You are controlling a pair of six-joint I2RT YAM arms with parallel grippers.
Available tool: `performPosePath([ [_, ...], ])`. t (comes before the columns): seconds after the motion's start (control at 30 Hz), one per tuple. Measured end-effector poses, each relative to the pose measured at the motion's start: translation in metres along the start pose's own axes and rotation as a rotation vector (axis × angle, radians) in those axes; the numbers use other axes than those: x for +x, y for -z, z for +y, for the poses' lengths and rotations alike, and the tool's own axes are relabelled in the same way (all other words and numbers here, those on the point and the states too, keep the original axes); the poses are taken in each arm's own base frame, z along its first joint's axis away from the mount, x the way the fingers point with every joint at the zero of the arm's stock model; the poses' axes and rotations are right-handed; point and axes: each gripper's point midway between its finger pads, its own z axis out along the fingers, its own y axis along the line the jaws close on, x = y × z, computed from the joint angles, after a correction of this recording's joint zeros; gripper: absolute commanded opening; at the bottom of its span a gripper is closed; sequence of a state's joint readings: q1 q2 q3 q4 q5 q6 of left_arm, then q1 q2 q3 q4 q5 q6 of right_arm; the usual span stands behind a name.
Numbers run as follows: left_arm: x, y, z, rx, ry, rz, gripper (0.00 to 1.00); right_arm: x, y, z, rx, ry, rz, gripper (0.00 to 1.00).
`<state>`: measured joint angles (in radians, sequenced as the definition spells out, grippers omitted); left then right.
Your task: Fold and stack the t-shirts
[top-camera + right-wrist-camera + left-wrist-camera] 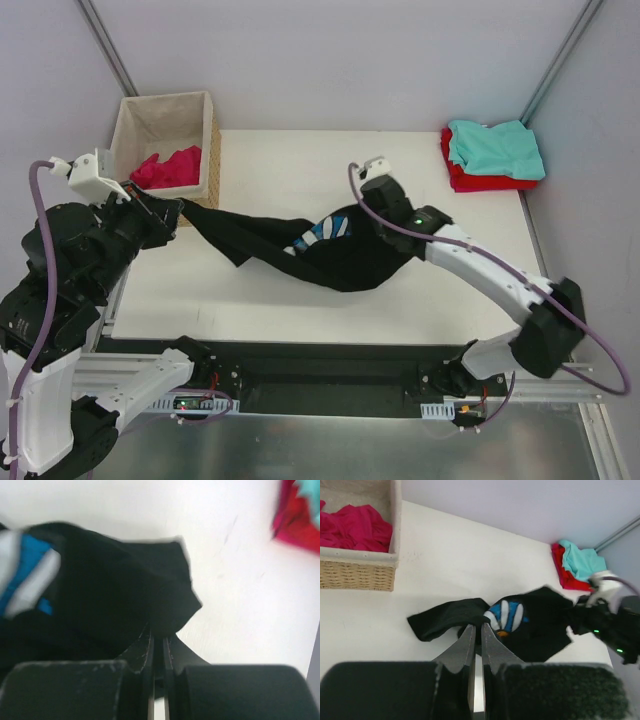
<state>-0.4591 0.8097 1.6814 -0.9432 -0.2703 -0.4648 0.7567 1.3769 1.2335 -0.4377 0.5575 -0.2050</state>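
Note:
The black t-shirt (300, 255), with a blue and white print, hangs stretched between both grippers over the white table (290, 165). My left gripper (178, 212) is shut on the shirt's left end beside the basket; in the left wrist view the cloth bunches at the left gripper (477, 626). My right gripper (362, 208) is shut on the shirt's right edge, and the right wrist view shows black cloth (110, 590) pinched at the right gripper (159, 637). A teal t-shirt (497, 145) lies folded on a red t-shirt (480, 182) at the back right corner. A magenta-pink t-shirt (168, 168) lies crumpled in the basket.
The wicker basket (212, 150) with beige lining stands at the table's back left corner, close to my left gripper. Grey walls and frame posts enclose the back. The arm bases sit on the black rail at the near edge.

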Motion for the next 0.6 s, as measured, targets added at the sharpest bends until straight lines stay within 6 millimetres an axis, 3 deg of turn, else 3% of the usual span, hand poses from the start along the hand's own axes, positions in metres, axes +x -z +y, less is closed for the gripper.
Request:
performPosePath([
  [0.03,0.004,-0.002,0.0,0.001,-0.003,0.013,0.0,0.02,-0.013,0.007,0.005,0.029,0.065,0.01],
  [0.07,0.008,-0.005,0.0,0.002,-0.006,0.026,0.0,0.048,-0.029,0.016,0.013,0.069,0.154,0.1],
  [0.1,0.011,-0.007,0.0,0.004,-0.009,0.036,0.0,0.065,-0.038,0.021,0.017,0.093,0.206,0.24],
  [0.13,0.014,-0.009,0.0,0.007,-0.01,0.043,0.0,0.083,-0.046,0.026,0.023,0.111,0.261,0.65],
  [0.2,0.02,-0.011,0.001,0.007,-0.014,0.05,0.0,0.11,-0.056,0.031,0.037,0.122,0.334,0.97],
  [0.3,0.027,-0.012,0.004,0.006,-0.022,0.058,0.0,0.122,-0.058,0.029,0.05,0.118,0.368,0.96],
  [0.4,0.028,-0.012,0.005,0.012,-0.024,0.053,0.0,0.111,-0.056,0.029,0.047,0.096,0.337,0.96],
  [0.5,0.029,-0.014,0.003,0.025,-0.029,0.052,0.0,0.082,-0.053,0.031,0.028,0.069,0.285,0.96],
  [0.6,0.032,-0.018,0.0,0.042,-0.039,0.049,0.0,0.038,-0.046,0.044,-0.027,0.037,0.194,0.96],
])
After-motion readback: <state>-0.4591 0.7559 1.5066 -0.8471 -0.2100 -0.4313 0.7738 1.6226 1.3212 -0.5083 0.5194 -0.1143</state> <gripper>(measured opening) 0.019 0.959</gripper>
